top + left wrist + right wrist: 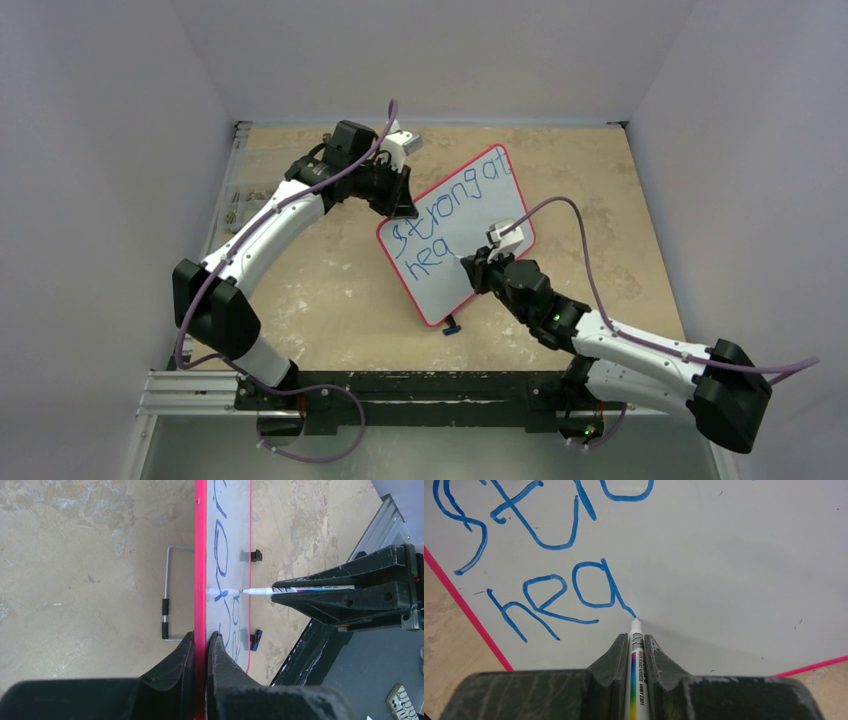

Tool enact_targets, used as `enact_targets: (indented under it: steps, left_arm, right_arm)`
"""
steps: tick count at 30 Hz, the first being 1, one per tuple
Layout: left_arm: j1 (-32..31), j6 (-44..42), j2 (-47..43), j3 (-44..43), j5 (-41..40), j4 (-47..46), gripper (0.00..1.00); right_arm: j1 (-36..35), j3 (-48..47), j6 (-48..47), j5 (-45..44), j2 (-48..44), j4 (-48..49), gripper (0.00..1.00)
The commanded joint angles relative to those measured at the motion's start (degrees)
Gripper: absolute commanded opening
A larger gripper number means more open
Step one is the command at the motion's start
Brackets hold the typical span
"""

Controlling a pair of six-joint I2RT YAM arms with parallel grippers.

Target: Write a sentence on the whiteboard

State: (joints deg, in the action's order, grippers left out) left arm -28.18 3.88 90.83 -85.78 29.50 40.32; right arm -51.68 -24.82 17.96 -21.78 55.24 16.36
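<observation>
The whiteboard [472, 226], glossy white with a red-pink frame, stands tilted at mid-table. Blue marker letters of the sentence [450, 200] read "strong at" on the upper line and "hea" [554, 597] below. My left gripper [398, 203] is shut on the board's upper left edge; in the left wrist view its fingers [201, 636] pinch the red frame [200, 555]. My right gripper [636, 639] is shut on a white marker [638, 680] with a rainbow stripe. The marker's tip touches the board at the tail end of the "a". The left wrist view shows the marker [260, 591] meeting the board face.
A wire stand [169, 595] props the board from behind, and two black feet [256, 555] clip its lower edge. An aluminium rail [195, 388] runs along the table's near edge. Small objects [236, 206] lie at the table's left border. Walls enclose three sides.
</observation>
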Motion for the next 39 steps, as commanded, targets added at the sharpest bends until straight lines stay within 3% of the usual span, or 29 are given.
enact_targets:
  steps: [1, 8, 39]
  left_arm:
    - [-0.8, -5.6, 0.5, 1.0, -8.2, 6.5, 0.00]
    - [-0.8, -5.6, 0.5, 1.1, -8.3, 6.6, 0.00]
    - [-0.9, -5.5, 0.0, 1.2, -8.2, 6.5, 0.00]
  right_arm:
    - [0.3, -1.5, -0.6, -2.1, -3.1, -2.8, 0.00]
    - [0.3, -4.0, -3.2, -3.4, -6.0, -3.5, 0.00]
    - [2.0, -6.8, -7.7, -2.2, 0.2, 1.7, 0.00]
